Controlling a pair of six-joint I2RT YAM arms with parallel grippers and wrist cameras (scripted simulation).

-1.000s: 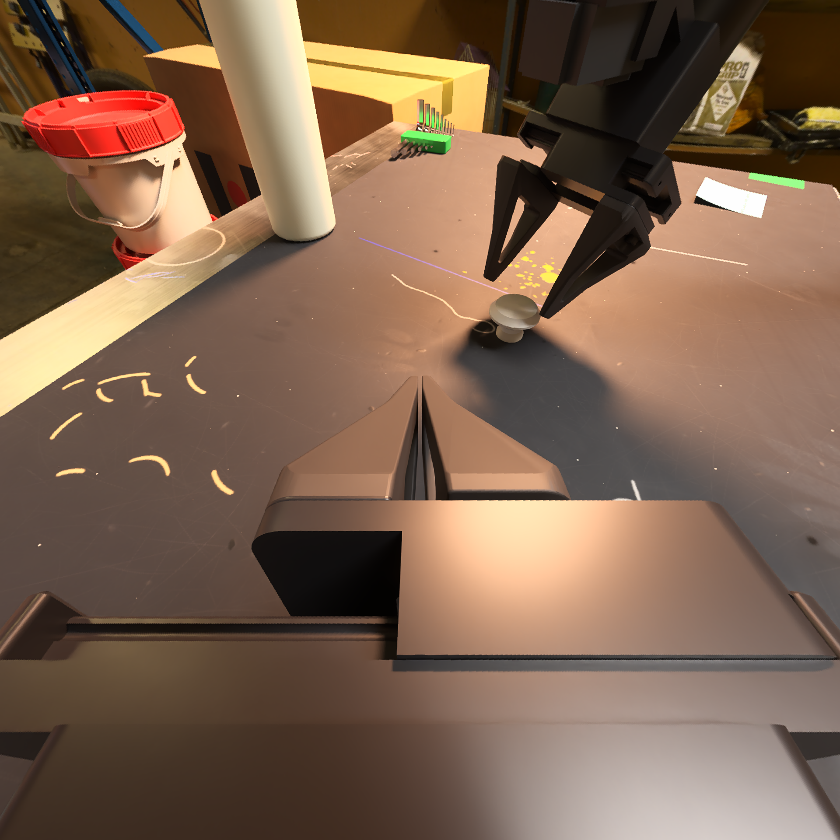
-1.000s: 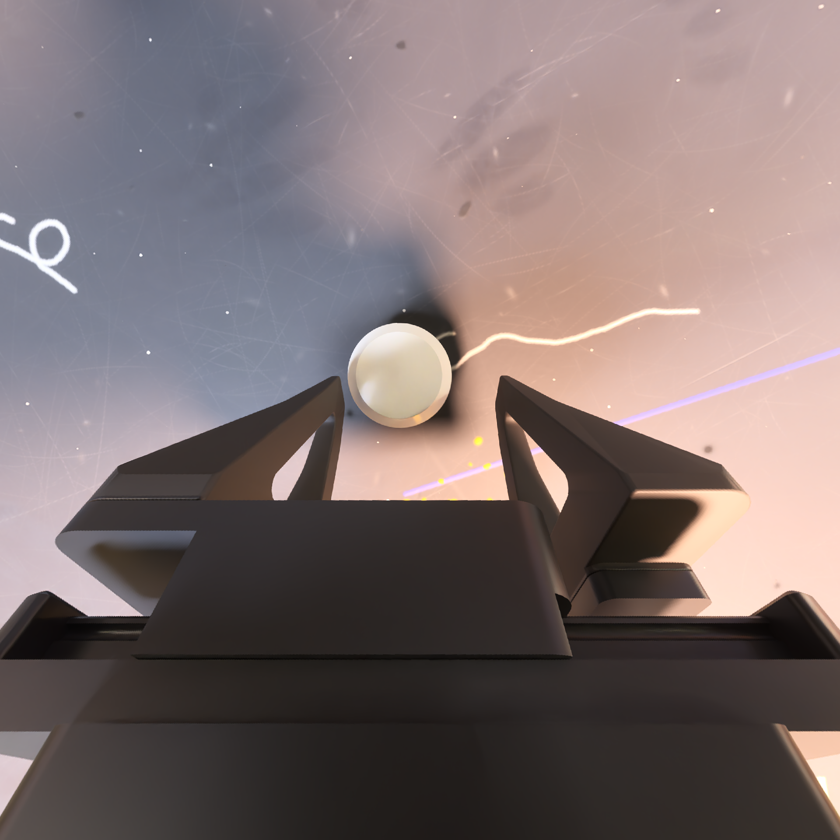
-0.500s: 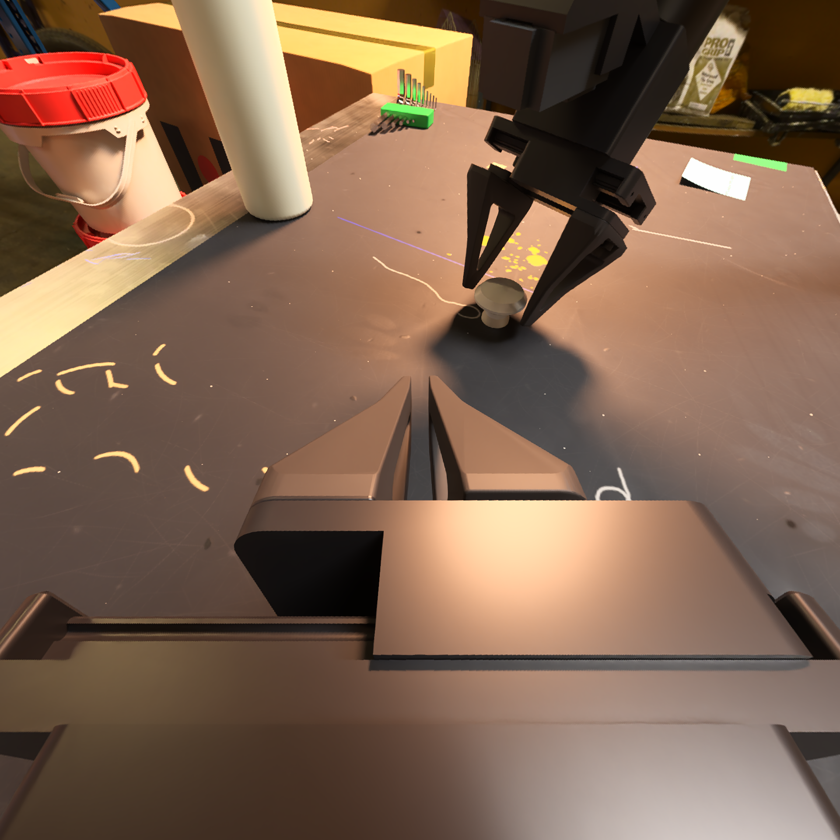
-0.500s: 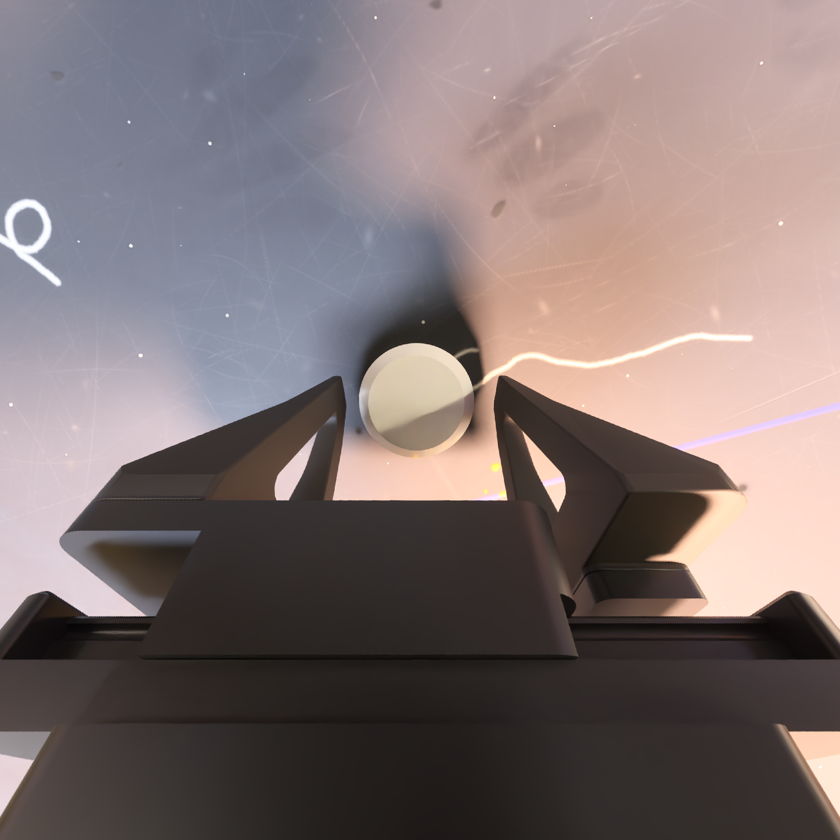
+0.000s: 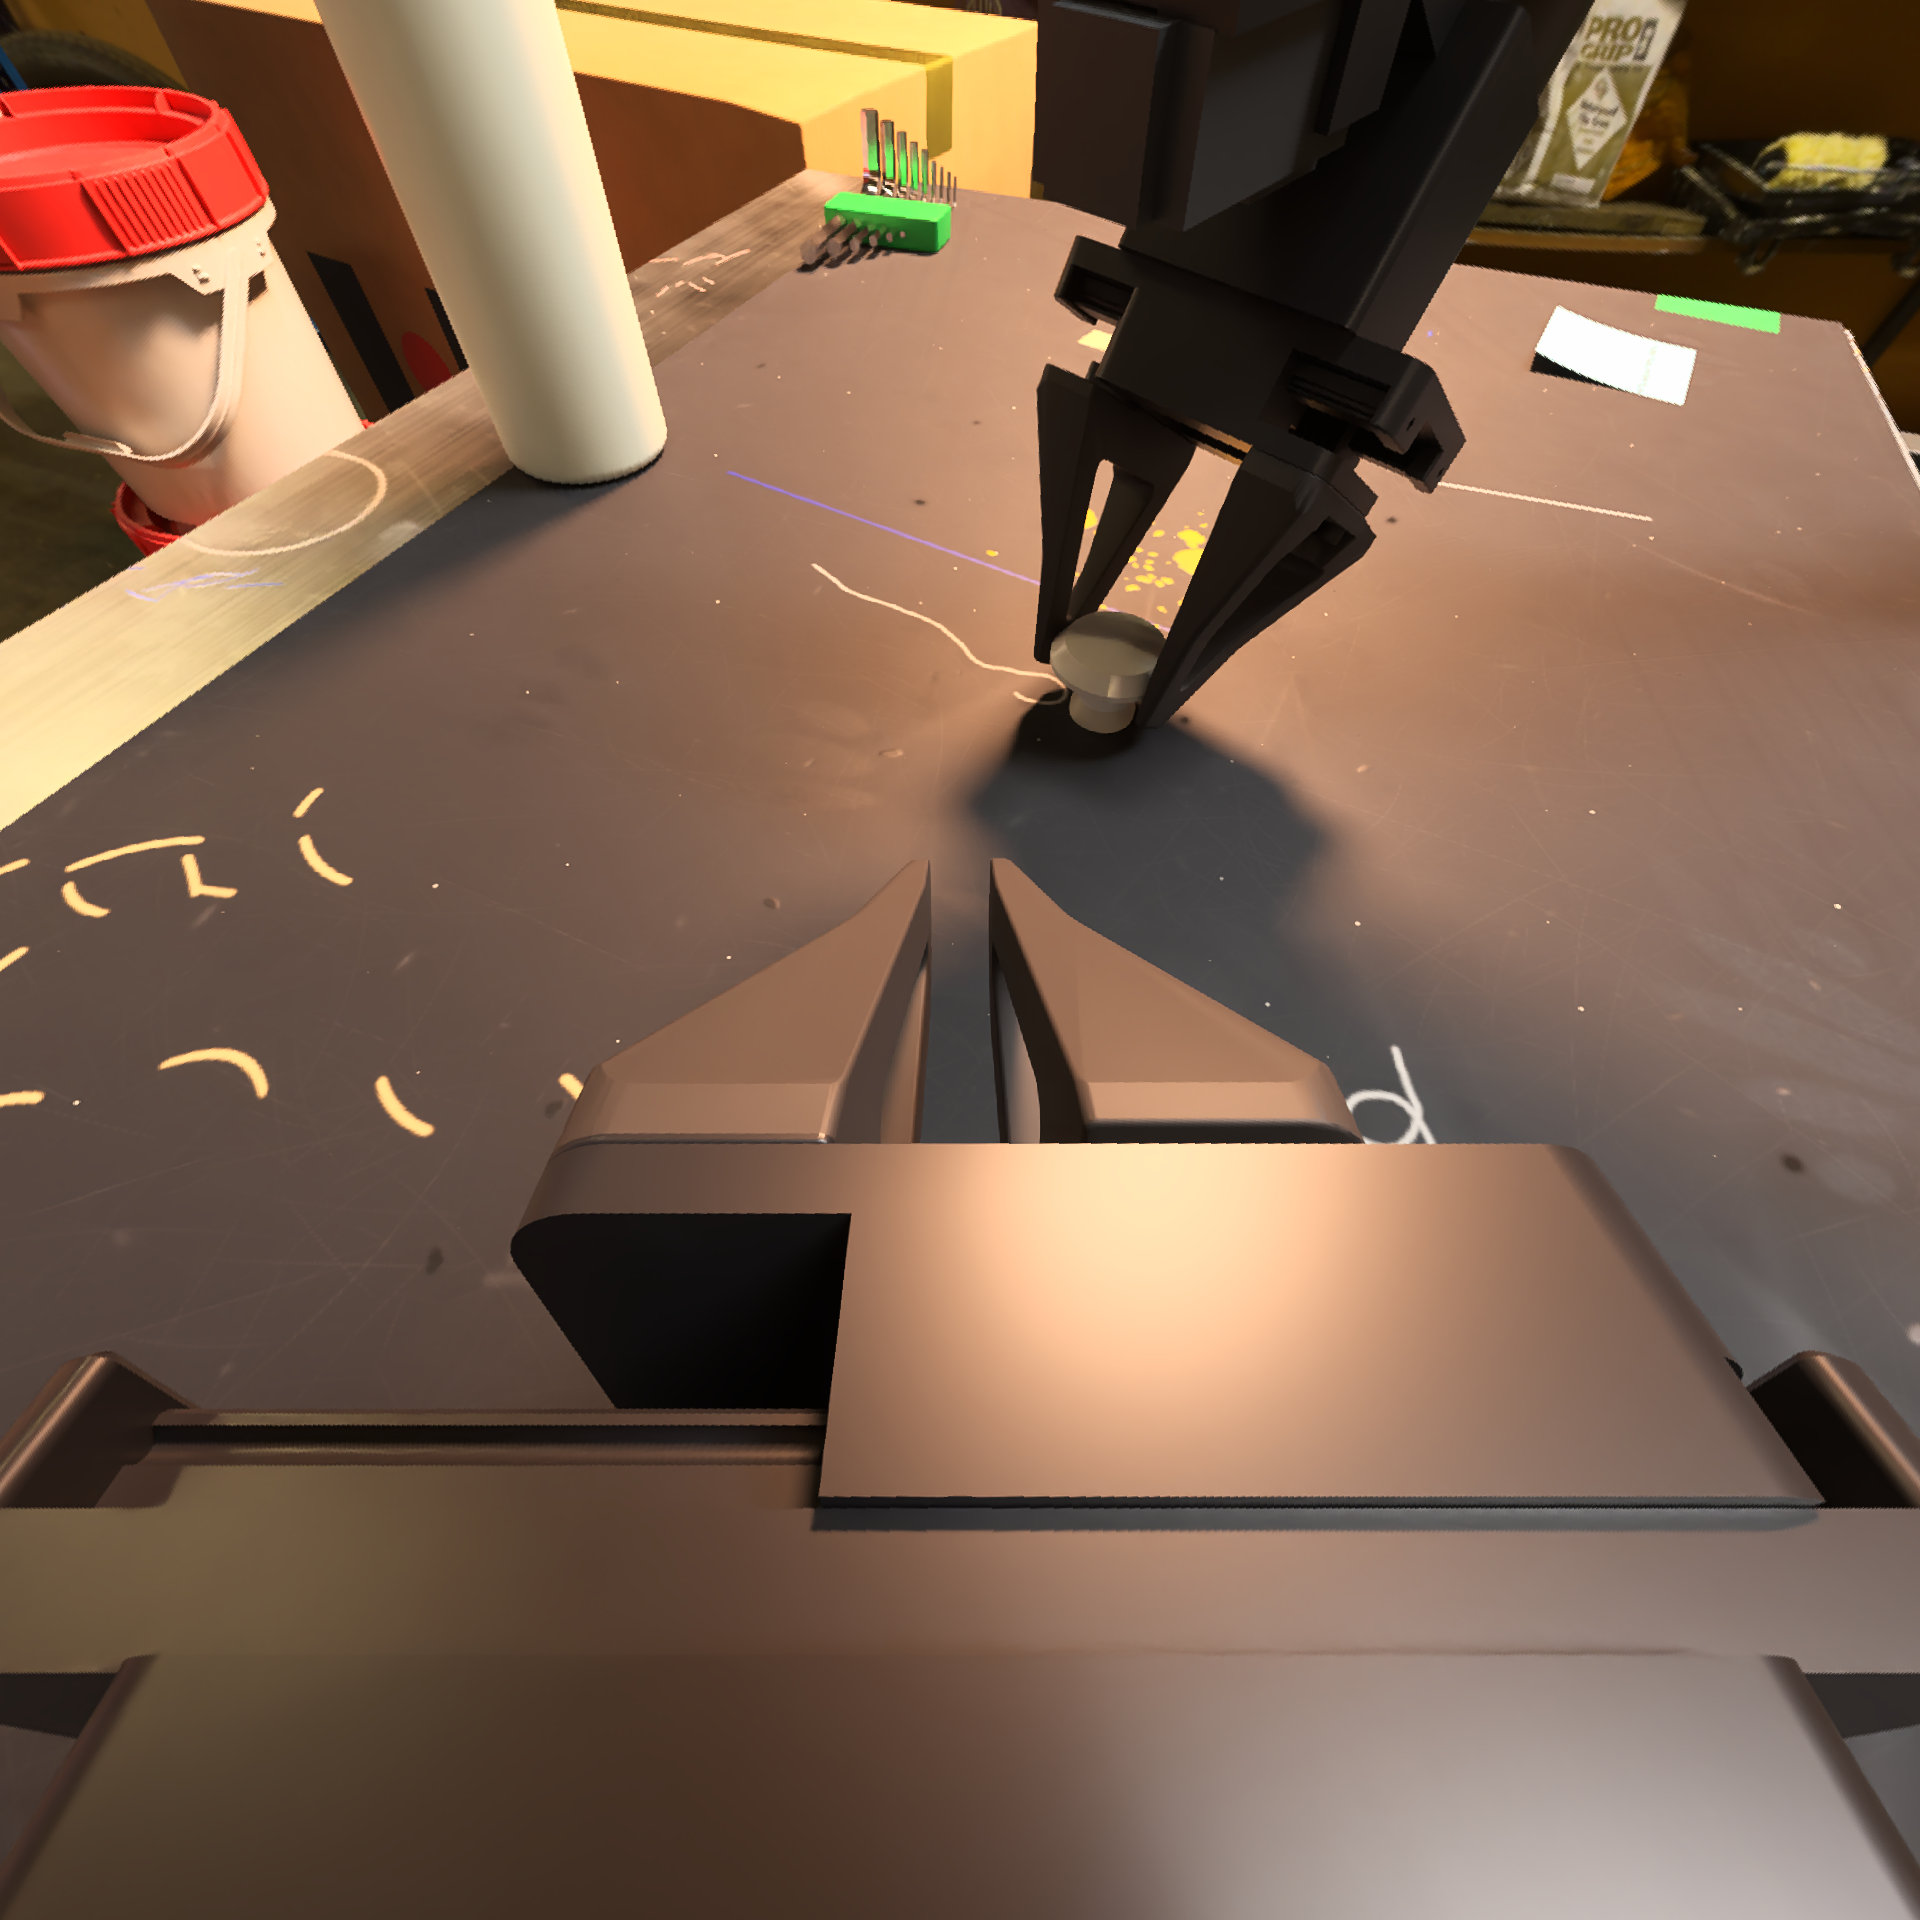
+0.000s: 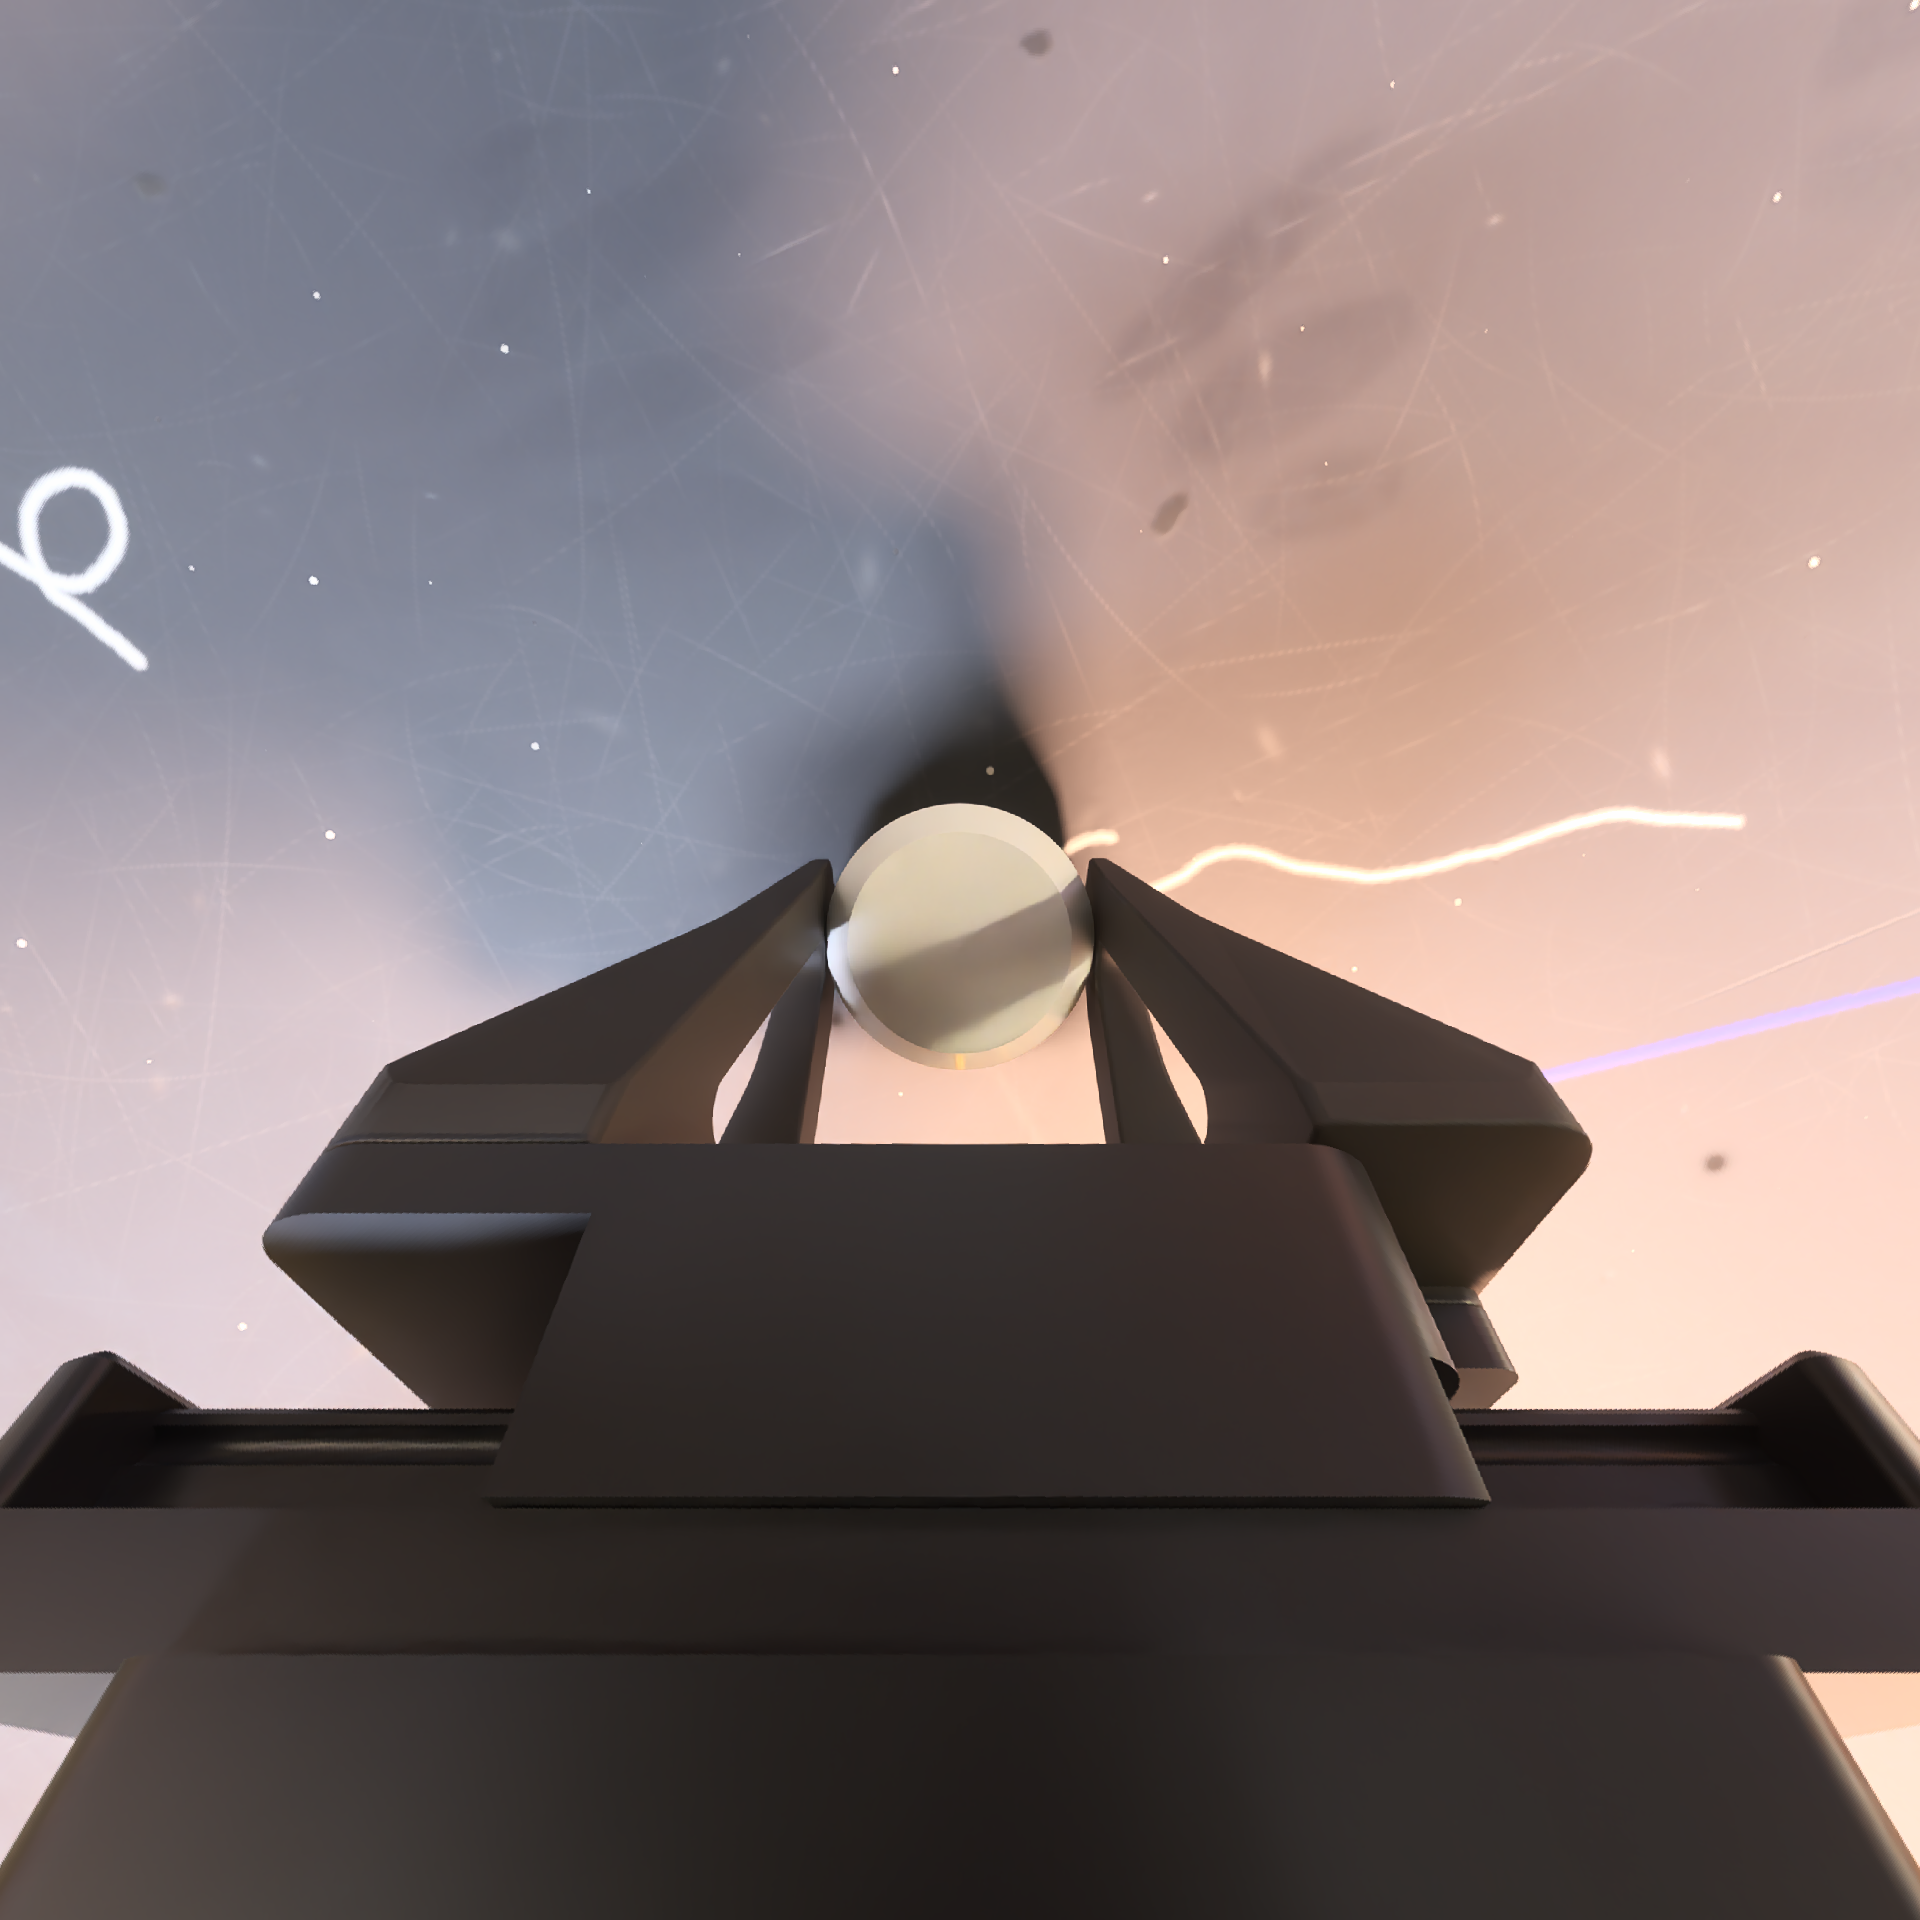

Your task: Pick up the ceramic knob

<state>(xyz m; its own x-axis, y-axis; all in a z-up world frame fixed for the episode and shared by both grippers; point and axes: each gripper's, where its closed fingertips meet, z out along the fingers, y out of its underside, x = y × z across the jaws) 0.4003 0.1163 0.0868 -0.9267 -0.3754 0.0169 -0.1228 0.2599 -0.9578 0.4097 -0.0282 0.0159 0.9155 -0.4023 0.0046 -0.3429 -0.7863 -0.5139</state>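
Note:
The ceramic knob (image 5: 1107, 649) is cream, with a round cap on a short stem, and stands on the dark table (image 5: 520, 727). My right gripper (image 5: 1107, 686) comes down from above and its two black fingers press on both sides of the cap. In the right wrist view the knob (image 6: 961, 940) sits clamped between the fingertips of the right gripper (image 6: 958, 878). My left gripper (image 5: 961, 873) hovers low over the table in front of the knob, empty, with only a narrow gap between its fingers.
A white post (image 5: 520, 260) stands at the table's left edge. Beyond that edge are a red-lidded bucket (image 5: 125, 260) and a cardboard box (image 5: 779, 83). A green hex-key holder (image 5: 888, 218) and a white paper (image 5: 1616, 358) lie at the far side.
My right gripper came down around the knob and closed from wide open onto its cap. My left gripper's fingers have parted by a thin gap.

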